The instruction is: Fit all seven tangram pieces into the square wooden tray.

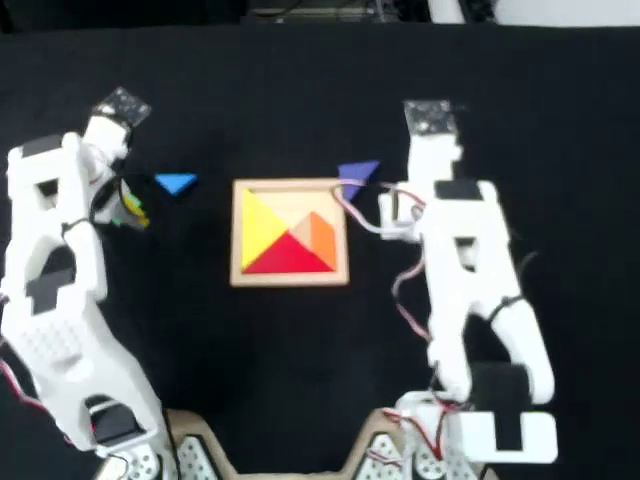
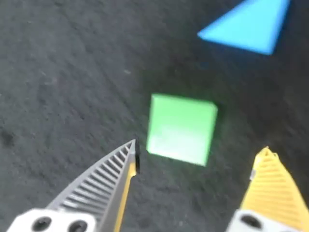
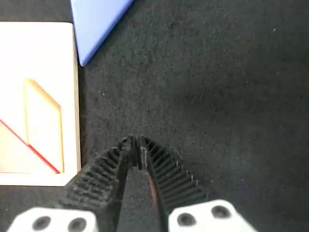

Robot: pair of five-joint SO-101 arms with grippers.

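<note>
Left wrist view catches a green square [image 2: 181, 129] before the wide-spread left gripper [image 2: 199, 149], while the right gripper [image 3: 135, 142] hangs closed beside the tray [image 3: 75, 96].

White shells with black servo blocks form the left arm [image 1: 55, 300] and right arm [image 1: 460, 260]. Red and white cables [image 1: 408, 300] line the right arm. The left gripper [image 2: 199, 150] has a white ribbed finger [image 2: 104, 179] and a yellow finger [image 2: 273, 188]; the right gripper [image 3: 135, 142], black ribbed fingers [image 3: 169, 174].
</note>
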